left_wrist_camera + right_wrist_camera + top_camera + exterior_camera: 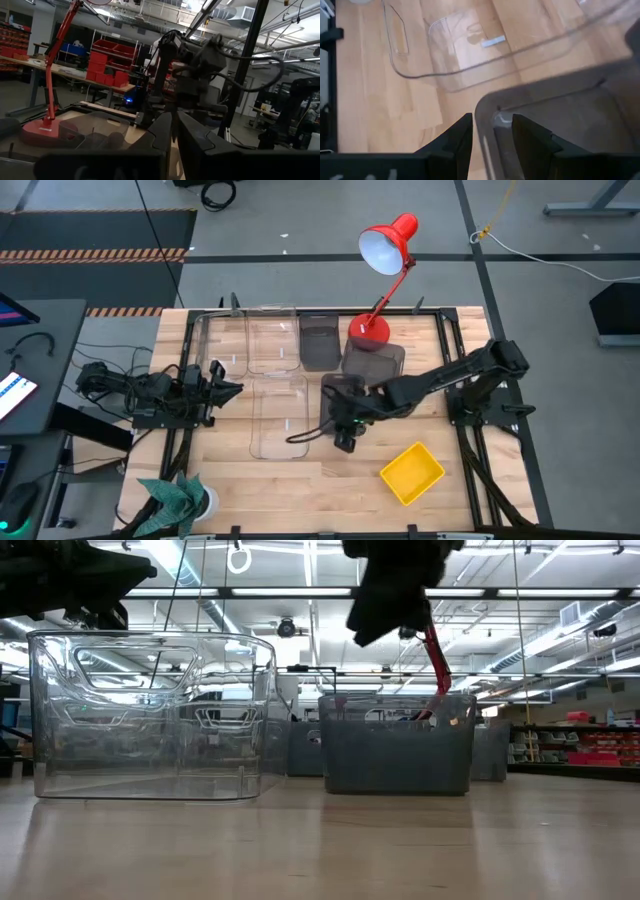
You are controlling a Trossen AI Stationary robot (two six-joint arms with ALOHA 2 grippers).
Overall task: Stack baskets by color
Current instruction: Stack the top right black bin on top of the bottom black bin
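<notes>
A dark grey basket stands on the table near the middle, its corner rim in line with my right gripper's fingers. My right gripper hangs open above it, clear of the rim and pointing down at a slant. Two more grey baskets stand farther back. Three clear baskets rest left of them. A yellow basket lies near the right front. My left gripper waits shut at the table's left, holding nothing.
A red desk lamp leans over the far edge, its base beside the grey baskets. A green plant-like object stands at the near left corner. Bare wood lies between the clear baskets and the yellow one.
</notes>
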